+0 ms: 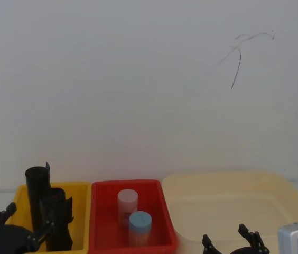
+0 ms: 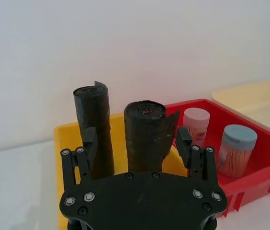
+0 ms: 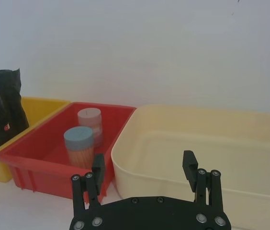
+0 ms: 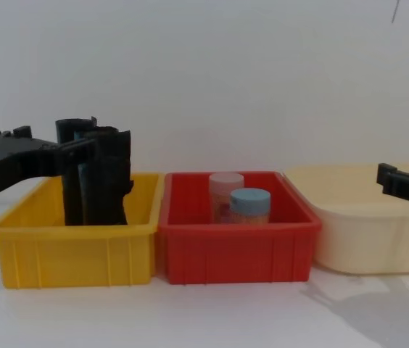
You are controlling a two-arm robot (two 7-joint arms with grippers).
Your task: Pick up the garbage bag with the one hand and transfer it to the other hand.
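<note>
Two black crinkled rolls stand upright in the yellow bin (image 4: pixel 67 250). The nearer one, the garbage bag (image 2: pixel 147 139), stands between the spread fingers of my left gripper (image 2: pixel 136 143), which is open and has a gap on each side of the roll. In the head view the garbage bag (image 1: pixel 59 219) is just right of the left gripper (image 1: pixel 22 225). A second roll (image 2: pixel 94 129) with a ragged flap stands behind it. My right gripper (image 3: pixel 143 167) hangs open and holds nothing in front of the cream bin (image 3: pixel 197 143).
A red bin (image 4: pixel 233 250) sits between the yellow and cream bins. It holds a blue-lidded clear jar (image 4: pixel 250 205) and a pale-lidded jar (image 4: pixel 225 192). A white wall rises close behind the bins. A grey box (image 1: pixel 297 238) shows at the head view's lower right.
</note>
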